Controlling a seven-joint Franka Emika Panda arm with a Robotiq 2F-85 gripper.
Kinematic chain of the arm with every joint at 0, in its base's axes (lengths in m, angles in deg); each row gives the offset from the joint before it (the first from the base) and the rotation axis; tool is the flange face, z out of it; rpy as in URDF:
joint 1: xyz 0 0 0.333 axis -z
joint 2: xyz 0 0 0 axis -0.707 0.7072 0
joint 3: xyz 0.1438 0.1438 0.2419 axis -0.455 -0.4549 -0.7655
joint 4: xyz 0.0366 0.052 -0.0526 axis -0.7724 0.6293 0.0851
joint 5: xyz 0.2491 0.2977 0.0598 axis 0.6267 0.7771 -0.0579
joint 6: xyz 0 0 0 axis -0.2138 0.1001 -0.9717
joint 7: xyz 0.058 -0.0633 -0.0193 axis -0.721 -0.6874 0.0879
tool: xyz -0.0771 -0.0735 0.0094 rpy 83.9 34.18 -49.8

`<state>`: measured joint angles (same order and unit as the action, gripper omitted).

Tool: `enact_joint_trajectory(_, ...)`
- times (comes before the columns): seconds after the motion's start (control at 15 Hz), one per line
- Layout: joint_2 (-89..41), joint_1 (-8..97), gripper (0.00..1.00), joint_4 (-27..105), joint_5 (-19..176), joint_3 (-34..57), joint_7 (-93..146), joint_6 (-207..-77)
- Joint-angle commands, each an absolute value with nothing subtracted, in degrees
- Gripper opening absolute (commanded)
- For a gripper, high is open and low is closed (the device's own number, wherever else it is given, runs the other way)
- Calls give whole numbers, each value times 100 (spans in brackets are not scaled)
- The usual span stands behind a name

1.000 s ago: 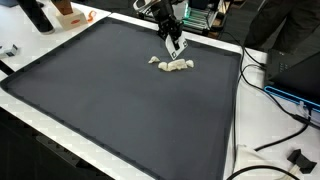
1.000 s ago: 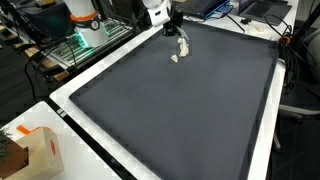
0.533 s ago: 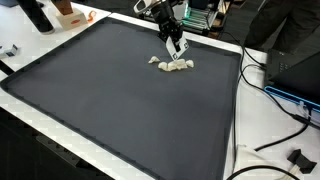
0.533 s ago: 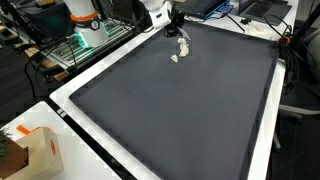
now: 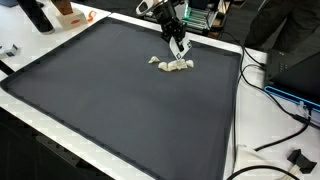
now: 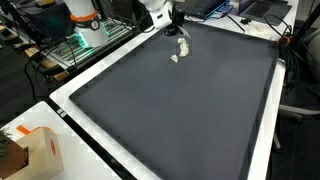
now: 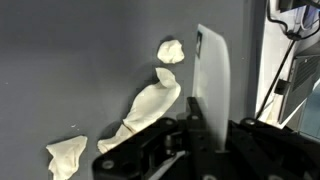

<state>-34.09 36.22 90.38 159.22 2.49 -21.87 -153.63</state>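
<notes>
My gripper (image 5: 177, 45) hangs over the far part of a dark mat (image 5: 110, 100), just above a small cluster of crumpled white pieces (image 5: 172, 65). It also shows in an exterior view (image 6: 181, 32), over the same pieces (image 6: 180, 51). In the wrist view the fingers (image 7: 200, 125) are shut on a flat white strip (image 7: 210, 75) that sticks out past the tips. Three crumpled white pieces lie on the mat beside it: a small one (image 7: 171, 50), a long one (image 7: 150, 105) and one further off (image 7: 68, 158).
The mat has a white table border (image 5: 255, 120). Cables (image 5: 285, 95) and dark equipment lie along one side. A box (image 6: 35, 150) sits at the near corner in an exterior view. Laptops and gear (image 5: 45, 12) stand beyond the far edge.
My gripper has shifted slightly sideways above the white pieces with the strip still in it. The pieces on the mat have not moved.
</notes>
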Motion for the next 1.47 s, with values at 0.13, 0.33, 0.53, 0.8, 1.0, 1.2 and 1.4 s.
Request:
enact_joint_trajectory(0.13, -3693, 3611, 1, 9226, 15839, 72, -1557, -15306)
enact_joint_trajectory(0.33, -3875, 3528, 1, 9290, 15633, -41, -939, -15411)
enact_joint_trajectory(0.53, -4098, 3450, 1, 9344, 15217, -158, -83, -15489)
enact_joint_trajectory(0.8, -4414, 3390, 1, 9365, 14149, -299, 1503, -15482)
enact_joint_trajectory(1.0, -4600, 3404, 1, 9355, 13092, -381, 2802, -15427)
enact_joint_trajectory(1.2, -4762, 3469, 1, 9285, 11887, -451, 4103, -15273)
enact_joint_trajectory(1.4, -4903, 3531, 1, 9088, 10611, -522, 5430, -14914)
